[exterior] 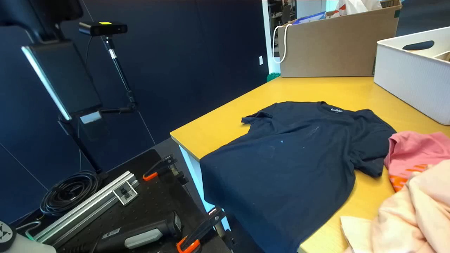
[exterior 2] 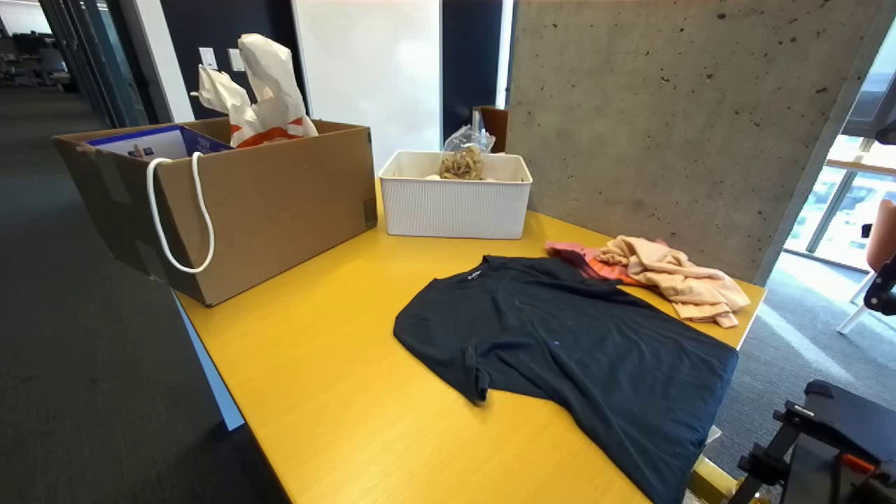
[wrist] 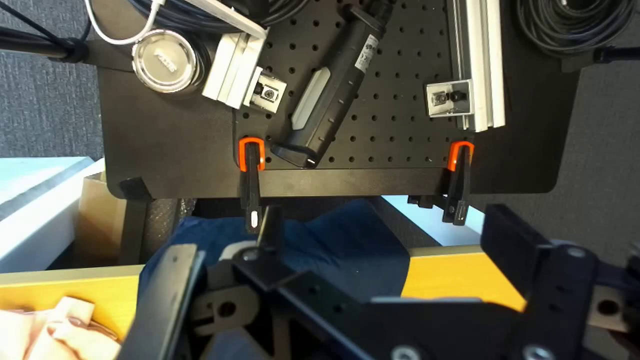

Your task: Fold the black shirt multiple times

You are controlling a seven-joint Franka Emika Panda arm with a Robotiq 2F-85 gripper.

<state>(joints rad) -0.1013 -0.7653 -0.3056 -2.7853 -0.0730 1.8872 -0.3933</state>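
The black shirt [exterior: 288, 154] lies spread out on the yellow table in both exterior views [exterior 2: 560, 343]. Its collar with a small white label points to the table's inner part. Its hem end hangs over the table edge. One sleeve is bent over on itself and a few creases run across the chest. In the wrist view the hem end of the shirt [wrist: 345, 255] shows partly behind the gripper's parts. My gripper [wrist: 390, 235] is open, its two fingers wide apart with nothing between them, above the black base plate beside the table. It shows in the first exterior view.
A pink cloth [exterior: 418, 147] and a pale peach cloth [exterior: 415, 207] lie beside the shirt. A cardboard box [exterior 2: 280, 203] and a white bin [exterior 2: 455, 206] stand on the table [exterior 2: 336, 378]. Orange-tipped clamps [wrist: 252, 155], a black tool [wrist: 335, 90] and metal rails lie on the black base plate.
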